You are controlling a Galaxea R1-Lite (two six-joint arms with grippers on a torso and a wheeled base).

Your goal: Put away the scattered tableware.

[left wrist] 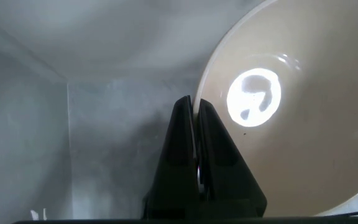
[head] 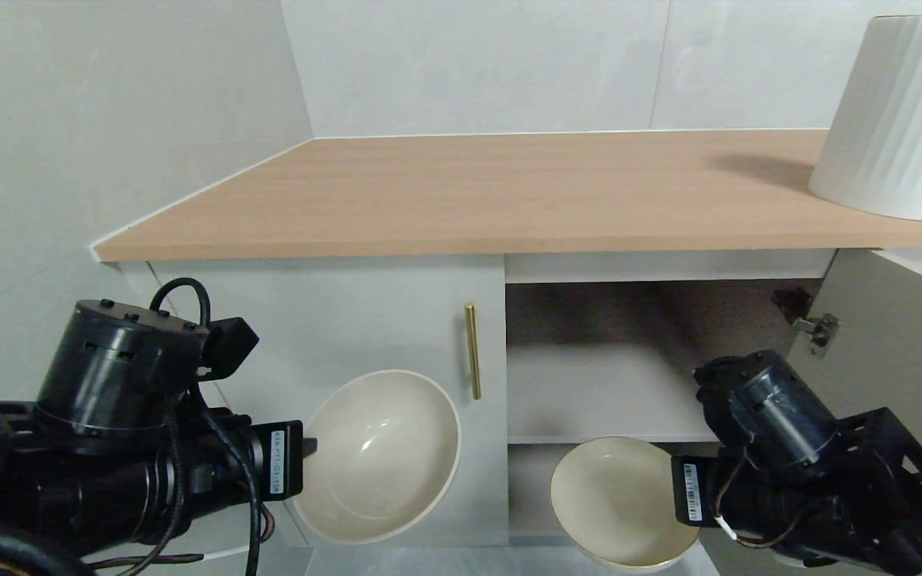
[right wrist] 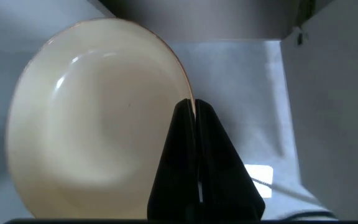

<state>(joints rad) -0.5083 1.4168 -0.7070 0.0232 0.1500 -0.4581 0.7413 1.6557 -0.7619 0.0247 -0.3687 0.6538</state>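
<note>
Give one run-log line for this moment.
left claw: shut on left bowl | right claw: shut on right bowl | cabinet: right side open

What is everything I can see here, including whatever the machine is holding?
countertop: one, light wood, across the top.
ribbed container: one, white, on the countertop's right end.
closed door: one, pale grey, under the countertop, left half.
handle: one, gold, upright on the closed door's edge.
open compartment: one, shadowed, right of the closed door.
shelf: one, pale, inside the open compartment.
left bowl: one, cream, before the closed door.
right bowl: one, cream, before the open compartment.
left gripper: black, shut on the left bowl's rim.
right gripper: black, shut on the right bowl's rim.
</note>
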